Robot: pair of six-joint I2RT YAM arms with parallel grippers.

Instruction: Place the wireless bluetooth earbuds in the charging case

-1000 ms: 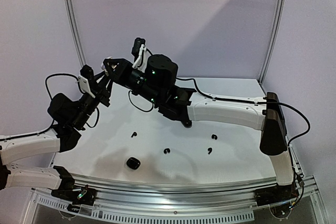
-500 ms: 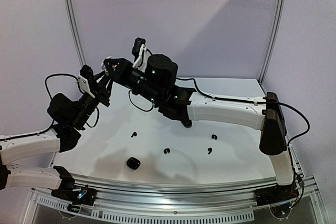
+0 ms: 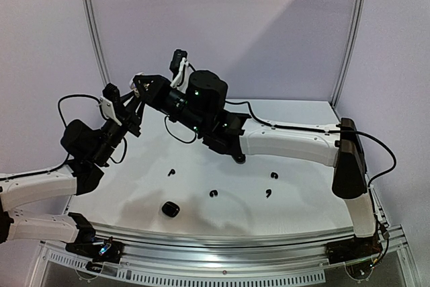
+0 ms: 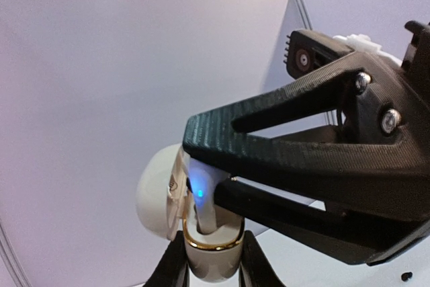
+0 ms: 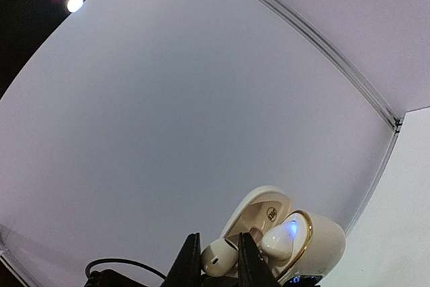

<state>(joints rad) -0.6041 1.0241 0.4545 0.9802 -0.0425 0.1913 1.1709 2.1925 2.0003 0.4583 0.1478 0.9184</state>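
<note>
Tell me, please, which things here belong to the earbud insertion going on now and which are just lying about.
In use now:
- left gripper, holding the open white charging case
- right gripper, holding a white earbud at the case
- second white earbud, already in the case

Lying on the table, not in use:
- four black earbuds
- black case

white case (image 4: 209, 261) bottom cut off; black earbuds (image 3: 213, 194) too small for detail.

Passing room over the table (image 3: 302, 210) between scattered black earbuds (image 3: 213, 194) and a black case (image 3: 170, 209); right arm (image 3: 289, 142) across mid-table.
</note>
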